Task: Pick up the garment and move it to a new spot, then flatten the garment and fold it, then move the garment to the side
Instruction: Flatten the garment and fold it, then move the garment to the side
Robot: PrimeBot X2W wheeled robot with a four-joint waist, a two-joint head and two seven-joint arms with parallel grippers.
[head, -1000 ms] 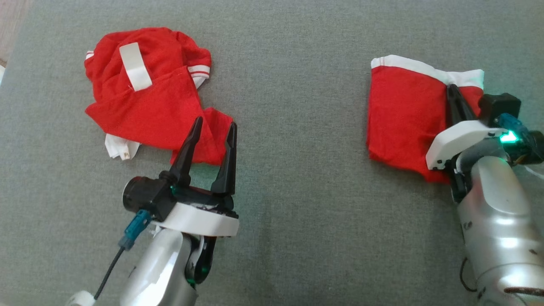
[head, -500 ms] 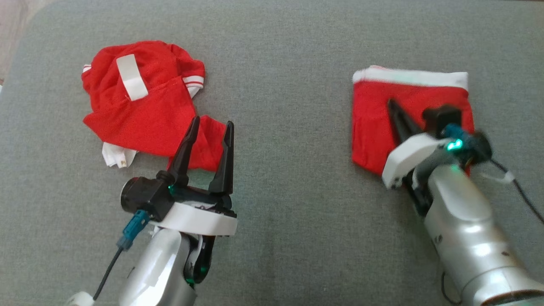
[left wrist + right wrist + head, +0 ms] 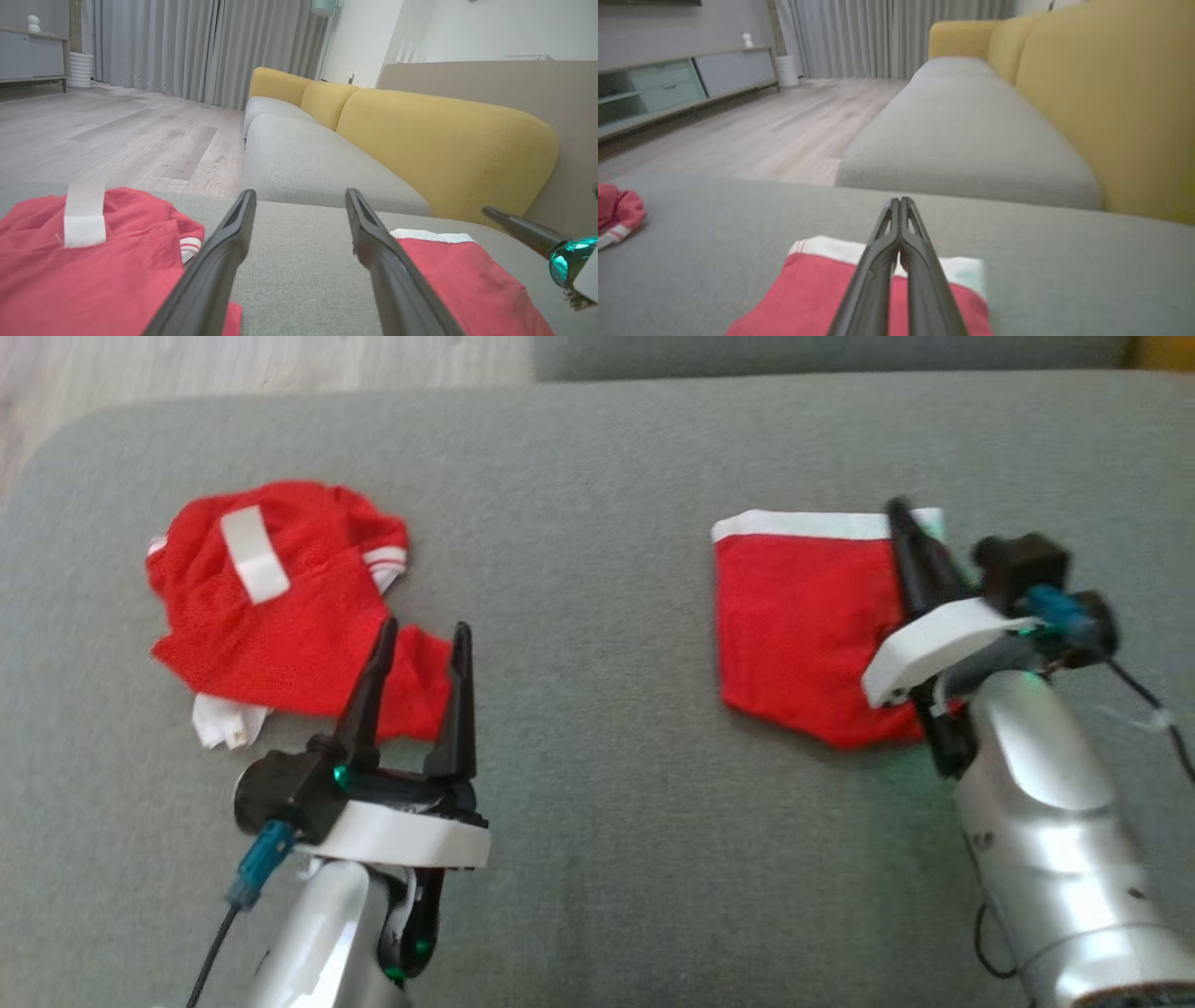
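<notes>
Grey couch seat, yellow sofa behind. Folded red garment lying at right, right tool sitting shut over its white band, left tool gaping wide. Soft, floppy; I'm guessing pinch thru all layers.

Soft, even daylight, faint shadows. Head view slightly smeared, worst at the frame's right; glare on the right arm, green glow on the cushion beside it. Right wrist view soft throughout; left wrist view sharper.

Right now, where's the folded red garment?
Head view, right side: the folded red garment lies on the grey cushion beneath the right gripper, far from the crumpled garment at left.
</notes>
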